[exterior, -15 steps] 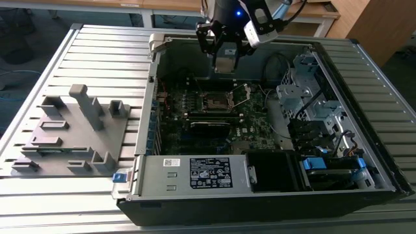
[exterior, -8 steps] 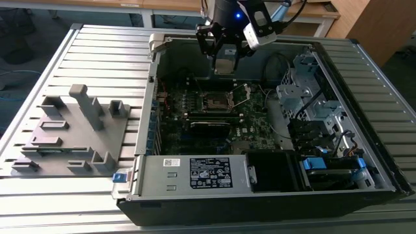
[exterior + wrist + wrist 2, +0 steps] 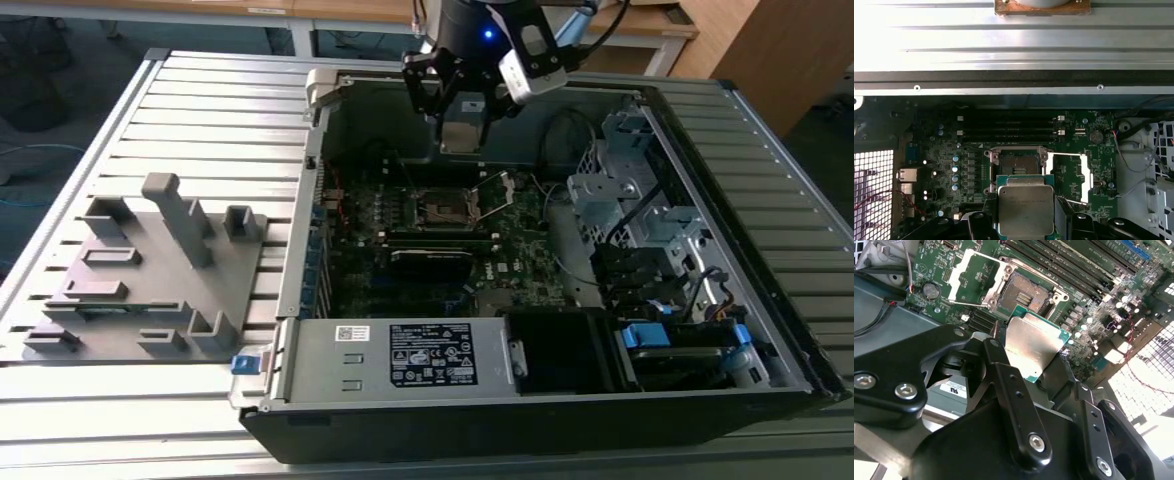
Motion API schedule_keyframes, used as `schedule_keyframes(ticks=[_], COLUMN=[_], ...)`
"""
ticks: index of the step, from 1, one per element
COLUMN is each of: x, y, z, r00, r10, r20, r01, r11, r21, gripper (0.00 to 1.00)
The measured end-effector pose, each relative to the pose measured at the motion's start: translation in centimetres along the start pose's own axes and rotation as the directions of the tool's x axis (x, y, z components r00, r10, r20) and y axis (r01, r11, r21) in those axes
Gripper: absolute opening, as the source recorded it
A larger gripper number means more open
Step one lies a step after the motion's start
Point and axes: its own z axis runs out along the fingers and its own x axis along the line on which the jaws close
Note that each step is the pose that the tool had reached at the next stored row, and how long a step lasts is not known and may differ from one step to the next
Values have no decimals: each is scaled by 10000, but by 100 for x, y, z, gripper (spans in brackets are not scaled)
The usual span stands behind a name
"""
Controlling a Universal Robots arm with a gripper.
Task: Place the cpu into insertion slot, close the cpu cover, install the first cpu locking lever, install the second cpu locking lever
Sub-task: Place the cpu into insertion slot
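Though the slatted metal worktop (image 3: 200, 90) is big, the open computer case (image 3: 534, 430) lying flat on it covers a good chunk of it. A grey plastic fixture block (image 3: 147, 270) sits just beside the case, on the exterior view's left. Inside the case, the green motherboard (image 3: 400, 260) covers the floor, and a grey box with a white label (image 3: 400, 355) sits along the near wall.

The arm comes down over the far end of the case. Its black pincer (image 3: 1034, 357) is clamped on the cpu (image 3: 1025, 207), one finger on each of two opposite edges, with the grey-silver top facing the cameras.

The cpu cover (image 3: 1069, 156) is swung open and lies back flat beside the socket, with green board showing through its square window. The insertion slot (image 3: 1026, 295) is open and has nothing in it, so its dark centre and silvery rim are in plain sight.

The cpu hangs above the board just beside the slot and isn't seated. In both wrist views its edge overlaps the slot's rim. I think the thin wire bits (image 3: 505, 195) sticking up next to the socket are the locking levers, but it's hard to be sure from that angle.
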Motion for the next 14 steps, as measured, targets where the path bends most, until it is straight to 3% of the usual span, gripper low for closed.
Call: schedule_keyframes(ticks=[14], x=[0], y=[-5], z=[52], r00=[10000], r10=[0], r20=[0], r01=[0], r11=[10000], r21=[0], gripper=[54])
